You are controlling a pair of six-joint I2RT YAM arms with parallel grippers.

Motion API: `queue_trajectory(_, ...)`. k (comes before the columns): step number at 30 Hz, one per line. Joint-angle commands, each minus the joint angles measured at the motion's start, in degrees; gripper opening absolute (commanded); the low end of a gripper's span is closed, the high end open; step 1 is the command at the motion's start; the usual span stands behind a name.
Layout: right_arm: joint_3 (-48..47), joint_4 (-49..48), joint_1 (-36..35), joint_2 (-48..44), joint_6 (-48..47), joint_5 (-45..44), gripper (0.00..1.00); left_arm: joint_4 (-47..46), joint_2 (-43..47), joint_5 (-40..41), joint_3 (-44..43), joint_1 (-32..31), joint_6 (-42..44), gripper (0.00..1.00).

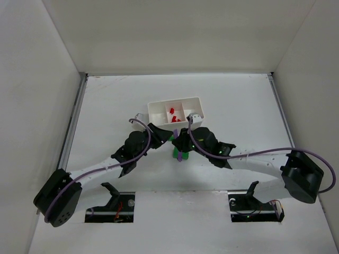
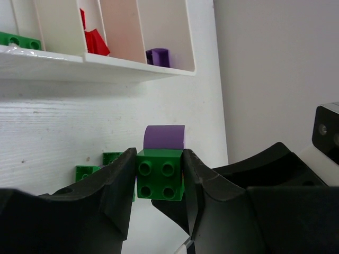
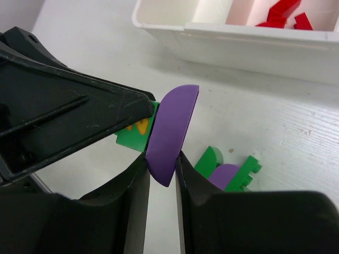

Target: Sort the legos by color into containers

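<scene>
Where the two arms meet, midway between the counter's (image 1: 106, 106) left and right edges, the left pincer (image 2: 160, 169) pinches a green brick (image 2: 160, 182). The right pincer (image 3: 161, 169) pinches a purple curved piece (image 3: 172, 127) that touches that brick. Just beyond them, toward the far edge, sits the white tray (image 3: 254, 45). It holds red bricks (image 3: 280, 16), a purple brick (image 2: 158, 55) and a green lego (image 2: 18, 39) in separate compartments. Loose legos (image 3: 228, 172), green and purple, lie on the counter below the pincers.
</scene>
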State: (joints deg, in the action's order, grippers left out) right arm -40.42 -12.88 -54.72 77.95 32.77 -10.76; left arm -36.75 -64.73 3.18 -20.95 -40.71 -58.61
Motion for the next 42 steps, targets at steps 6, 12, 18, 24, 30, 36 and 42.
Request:
queue_trajectory(6, 1.0, -0.6, 1.9, -3.5, -1.7, -0.3, 0.21, 5.6, 7.1, -2.9, 0.2, 5.1, 3.8, 0.18)
queue_trajectory(12, 0.3, 0.9, 2.0, -6.1, -2.9, -0.1, 0.21, 10.5, 8.9, -4.8, -0.4, 6.6, 6.3, 0.17)
queue_trajectory(18, -2.5, 2.4, 1.9, -5.9, -3.9, 0.0, 0.21, 15.0, 13.1, -3.8, -1.1, 9.2, 8.5, 0.17)
queue_trajectory(24, -7.1, 2.3, 1.7, -1.5, -4.7, 0.0, 0.22, 19.2, 16.4, -2.0, -2.7, 12.3, 11.1, 0.18)
queue_trajectory(30, -12.9, 2.2, 0.9, 4.7, -5.7, 0.5, 0.21, 24.1, 21.0, 0.6, -3.0, 15.4, 12.6, 0.18)
queue_trajectory(36, -16.2, 1.8, 0.4, 8.2, -6.2, 0.7, 0.22, 31.2, 24.3, 4.6, -3.0, 19.8, 13.3, 0.18)
queue_trajectory(42, -16.7, 1.2, 0.3, 9.8, -6.3, 0.6, 0.22, 35.0, 25.8, 4.9, -1.7, 25.4, 12.9, 0.18)
